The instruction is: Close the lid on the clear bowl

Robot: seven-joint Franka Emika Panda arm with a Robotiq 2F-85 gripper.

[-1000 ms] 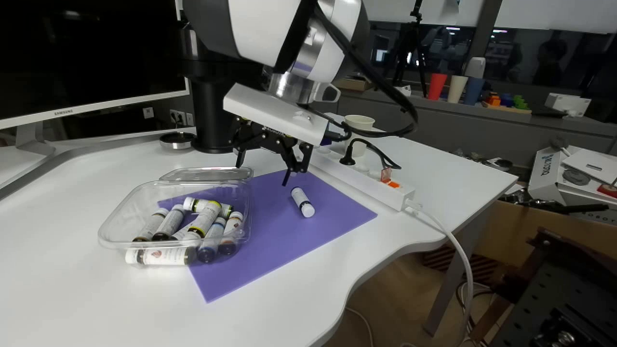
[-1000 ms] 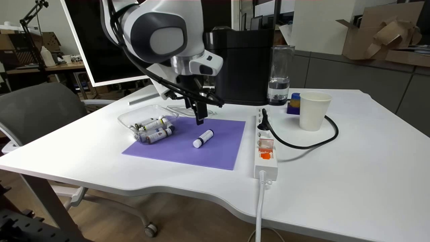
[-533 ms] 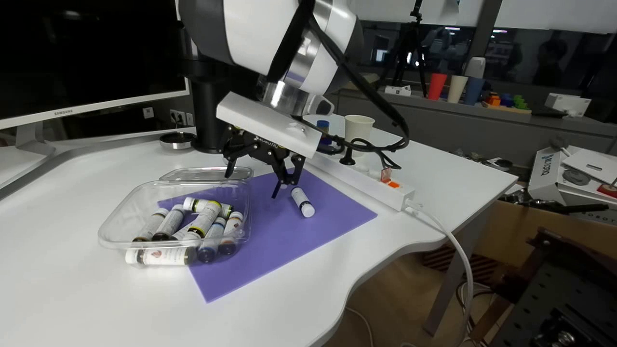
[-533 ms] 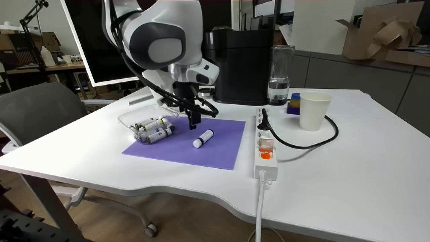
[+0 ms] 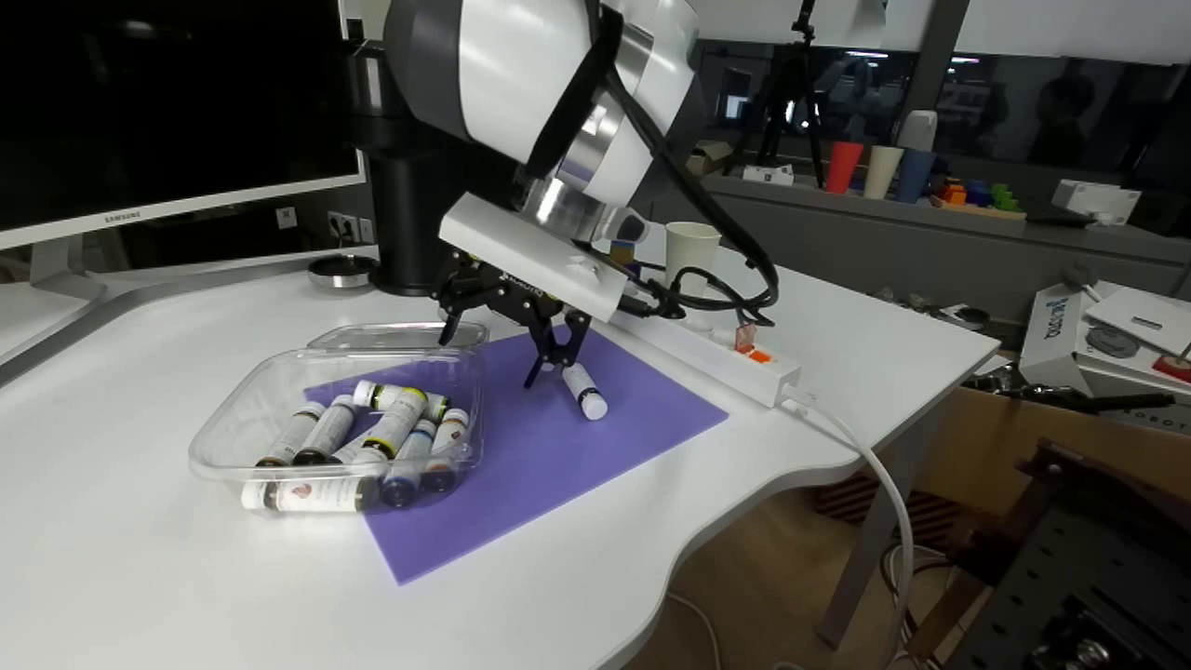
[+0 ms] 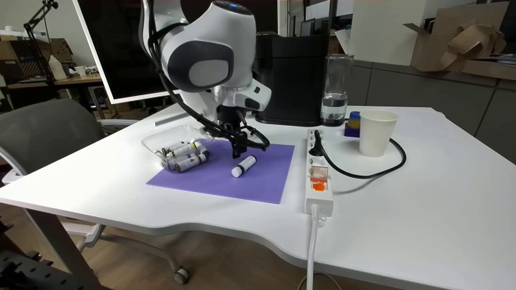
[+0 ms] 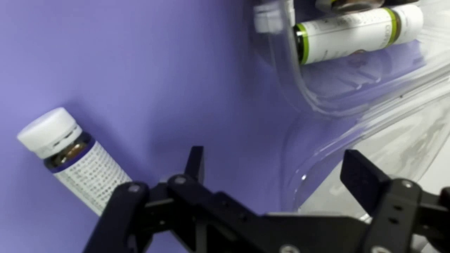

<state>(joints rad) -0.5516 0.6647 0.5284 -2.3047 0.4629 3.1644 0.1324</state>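
Gripper (image 7: 277, 168), black, two-fingered, spread and empty, should descend astride the rim of the thin transparent plastic lid (image 7: 407, 142), at the wrist view's lower right, then pinch gently.

In an exterior view, the bowl (image 5: 242, 417) sits on the table (image 5: 177, 596), partly over the mat (image 5: 549, 465), with bottles (image 5: 395, 423) in it. Behind the bowl lies the lid (image 5: 393, 336); to the right, on the mat, a lone bottle (image 5: 584, 391). The claw (image 5: 488, 362) hangs over the mat, near the lone bottle.
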